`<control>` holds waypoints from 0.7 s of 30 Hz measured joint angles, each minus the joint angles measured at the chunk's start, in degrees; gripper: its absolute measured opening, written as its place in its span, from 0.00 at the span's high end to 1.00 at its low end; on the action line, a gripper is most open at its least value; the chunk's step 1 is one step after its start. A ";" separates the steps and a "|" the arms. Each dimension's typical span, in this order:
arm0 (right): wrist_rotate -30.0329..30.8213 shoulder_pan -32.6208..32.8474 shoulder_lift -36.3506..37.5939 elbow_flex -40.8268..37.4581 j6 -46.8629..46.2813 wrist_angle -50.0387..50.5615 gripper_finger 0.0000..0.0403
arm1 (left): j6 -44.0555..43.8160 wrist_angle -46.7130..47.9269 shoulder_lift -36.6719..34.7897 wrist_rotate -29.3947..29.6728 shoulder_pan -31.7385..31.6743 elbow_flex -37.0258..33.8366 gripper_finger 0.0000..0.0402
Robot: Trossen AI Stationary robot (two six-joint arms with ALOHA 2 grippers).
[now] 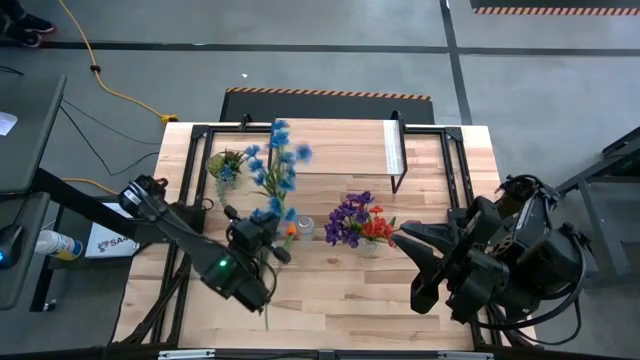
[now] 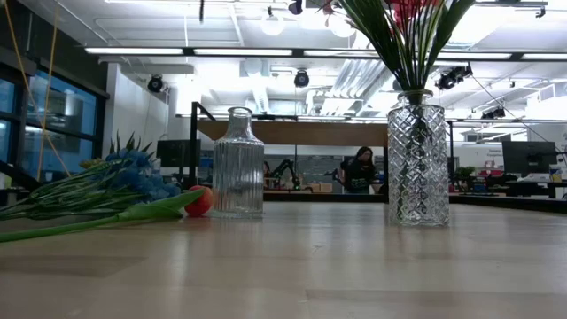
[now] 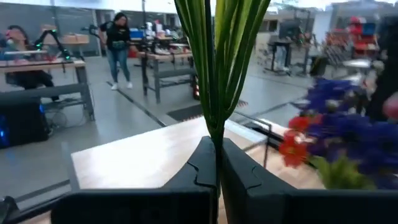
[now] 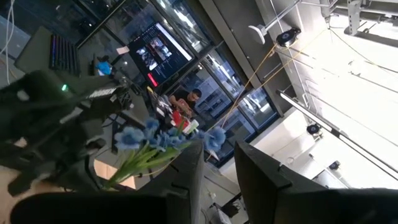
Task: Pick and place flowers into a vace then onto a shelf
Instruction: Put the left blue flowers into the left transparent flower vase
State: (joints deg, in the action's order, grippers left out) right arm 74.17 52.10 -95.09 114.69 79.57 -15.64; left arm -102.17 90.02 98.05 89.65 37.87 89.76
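Note:
The held blue flowers [image 1: 277, 170] stand upright, with blooms up and cut ends [image 1: 266, 318] down. In the low view other blue flowers lie on the table [image 2: 106, 190], the orange bloom [image 2: 199, 202] beside an empty ribbed glass vase [image 2: 237, 164]. My left gripper [image 1: 260, 244] is shut on the upright flowers' stems. The red, purple and maroon bunch [image 1: 358, 222] stands in a diamond-cut vase [image 2: 416, 159]. My right gripper [image 1: 403, 236] is open just right of that bunch, touching nothing. My left gripper pinches the bundled green stems [image 3: 214, 134] between its two fingers [image 3: 199, 168], about midway between the cut ends and the blooms. The fingers lie across the stems and come from the table's left. The held flowers are lifted clear of the table.
The small spiky potted plant [image 1: 225, 162] stands left of the shelf. The shelf's black legs [image 1: 400, 175] stand at the far side, and the pale strip [image 1: 393, 148] is near its right end. Bare plank tabletop [image 1: 340, 300] lies near, between the arms. A person [image 3: 118, 46] walks beyond the table.

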 joint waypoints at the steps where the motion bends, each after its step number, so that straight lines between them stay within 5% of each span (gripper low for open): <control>1: 0.00 0.00 0.00 0.00 0.08 0.00 0.79 | -2.67 -0.01 -0.04 0.31 -0.39 -1.83 0.91; 10: -0.13 -0.10 0.00 0.00 0.37 0.00 0.79 | -19.90 -0.01 -0.50 0.19 -1.92 -13.87 0.91; 21: -0.02 -3.52 0.00 0.00 0.00 0.00 0.79 | -18.90 -2.67 -0.52 0.44 -3.83 -14.24 0.91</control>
State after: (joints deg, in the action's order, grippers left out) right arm 74.15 48.58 -95.09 114.69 79.57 -15.64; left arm -121.07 87.35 97.54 90.09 34.04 75.53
